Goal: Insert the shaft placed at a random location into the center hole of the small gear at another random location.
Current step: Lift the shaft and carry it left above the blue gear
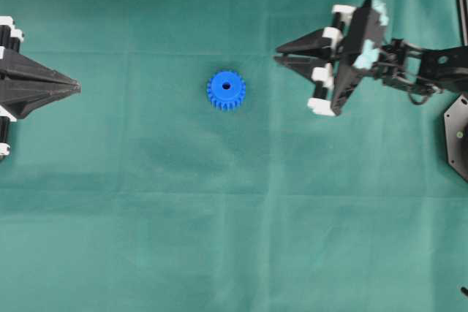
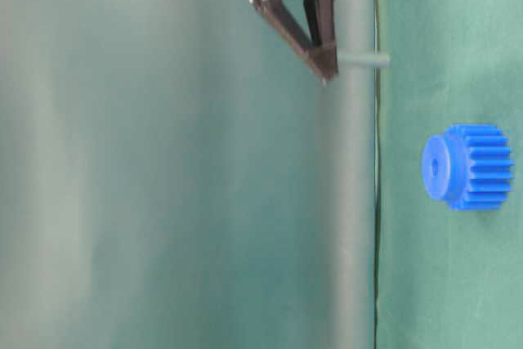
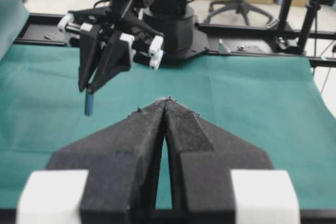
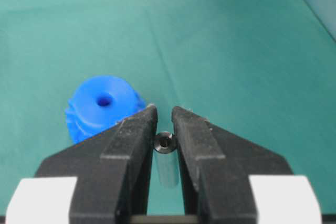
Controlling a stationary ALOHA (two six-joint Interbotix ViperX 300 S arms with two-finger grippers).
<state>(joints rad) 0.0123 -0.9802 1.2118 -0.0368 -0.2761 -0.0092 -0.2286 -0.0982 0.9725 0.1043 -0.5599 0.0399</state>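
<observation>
One blue gear (image 1: 226,90) flat on green cloth (image 1: 219,239) mid-table, center hole (image 1: 226,86) facing up. Right gripper (image 1: 278,55) off to gear's right, raised above cloth, clamped on pin (image 4: 165,142) between fingertips; pin apart from gear. Left gripper (image 1: 77,88) at far left, fingers pressed together, holding nothing.

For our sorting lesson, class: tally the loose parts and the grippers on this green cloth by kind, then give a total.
Blue gear: 1
Metal shaft, held between the right gripper's fingers: 1
Grippers: 2, left gripper and right gripper
Total: 4
</observation>
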